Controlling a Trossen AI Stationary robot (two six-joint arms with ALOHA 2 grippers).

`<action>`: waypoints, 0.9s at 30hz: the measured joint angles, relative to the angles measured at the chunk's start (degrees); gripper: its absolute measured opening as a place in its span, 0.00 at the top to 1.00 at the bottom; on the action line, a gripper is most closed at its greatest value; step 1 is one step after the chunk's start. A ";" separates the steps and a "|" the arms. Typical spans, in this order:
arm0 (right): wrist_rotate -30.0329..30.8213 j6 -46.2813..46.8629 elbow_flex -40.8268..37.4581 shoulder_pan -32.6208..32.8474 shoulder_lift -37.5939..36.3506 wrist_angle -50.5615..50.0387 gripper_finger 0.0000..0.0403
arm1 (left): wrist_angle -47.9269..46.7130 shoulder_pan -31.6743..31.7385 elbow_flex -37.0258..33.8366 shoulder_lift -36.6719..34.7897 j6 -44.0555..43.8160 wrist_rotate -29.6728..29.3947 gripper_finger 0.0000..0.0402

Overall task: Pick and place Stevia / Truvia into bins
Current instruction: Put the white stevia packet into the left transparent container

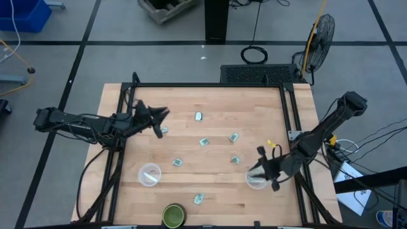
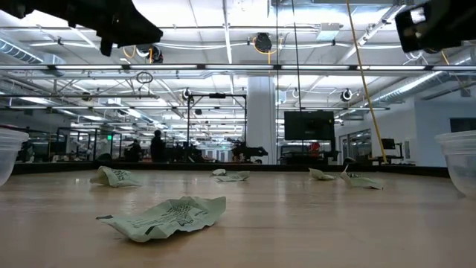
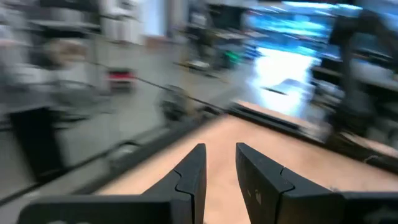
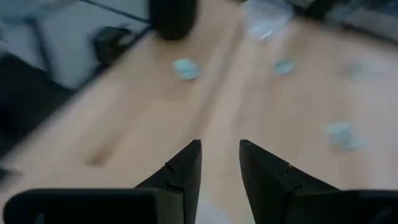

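Note:
Several pale green and white packets lie flat and scattered on the wooden table (image 1: 210, 95): one (image 1: 198, 116) far back, one (image 1: 205, 142) in the middle, one (image 1: 199, 199) near the front. The low view shows the front packet (image 2: 163, 217) crumpled. Two clear cups stand upright, the left cup (image 1: 150, 173) and the right cup (image 1: 256, 181). My left gripper (image 1: 159, 116) hovers open at the table's left, beside a packet (image 1: 164, 130); its wrist view shows empty fingers (image 3: 219, 148). My right gripper (image 1: 259, 167) hangs open just over the right cup, nothing between its fingers (image 4: 219, 144).
A dark green round container (image 1: 173, 215) stands at the near edge, between the cups. A black metal frame (image 1: 210, 85) runs along the far edge and down both sides. Bare wood lies between the scattered packets. A fan (image 1: 321, 35) stands beyond the far right corner.

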 joint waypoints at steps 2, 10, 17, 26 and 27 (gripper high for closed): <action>5.98 -7.41 0.00 0.00 -1.19 -0.15 0.74 | -0.84 -0.02 0.00 0.66 -0.37 7.41 0.78; 23.36 -21.85 -0.05 -3.51 -2.22 -0.39 0.74 | -7.39 0.10 -0.02 7.87 -2.59 11.48 0.78; 22.80 -23.43 -2.74 -10.41 -2.26 -0.19 0.74 | -33.07 3.34 8.85 13.92 -5.45 10.55 0.78; 23.05 -22.53 -3.89 -24.31 -2.33 6.01 0.74 | -59.62 3.59 25.30 22.23 -12.64 15.22 0.78; 23.04 -22.57 -3.89 -26.16 -2.33 8.67 0.74 | -59.77 3.38 25.33 22.82 -12.26 15.48 0.78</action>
